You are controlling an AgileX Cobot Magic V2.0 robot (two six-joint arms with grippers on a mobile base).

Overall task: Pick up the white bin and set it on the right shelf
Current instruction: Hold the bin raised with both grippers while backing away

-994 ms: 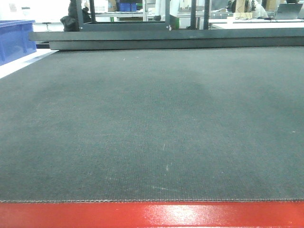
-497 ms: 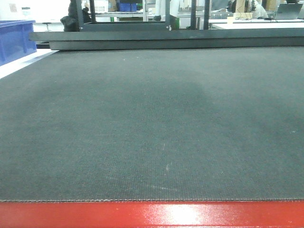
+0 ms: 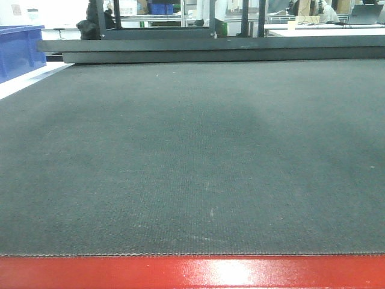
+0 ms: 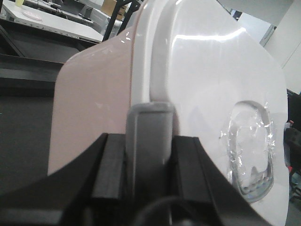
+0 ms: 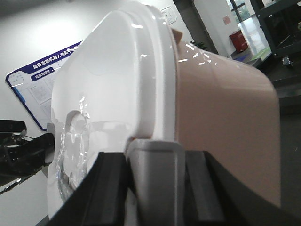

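exterior front-facing view takes in the bench with its red front edge, the dark mat covering it, a blue bin at the mat's far left corner and a low dark rail along the mat's far side. the white bin shows in the two wrist views alone, and it fills both of them

in the left wrist view the bin's pale beige body lies to the left of its whiter lid. the lid's rim runs down to a grey clip at the bin's edge. the left hand is clenched on that clip, with its black fingers pressed against either side of it. a glossy clear recess is sunk into the lid to the right of the clip, and a dark surface shows to the left of the bin's body

the right wrist view gives the opposite end of the white bin, with the lid now to the left of the body. the right hand grasps a matching grey clip between its black fingers. only this view shows a blue-bordered poster on the wall beyond the lid, and a dark rack frame beyond the body

so the bin is gripped at both ends, one hand on each clip. i cannot tell from either wrist view whether its base rests on anything
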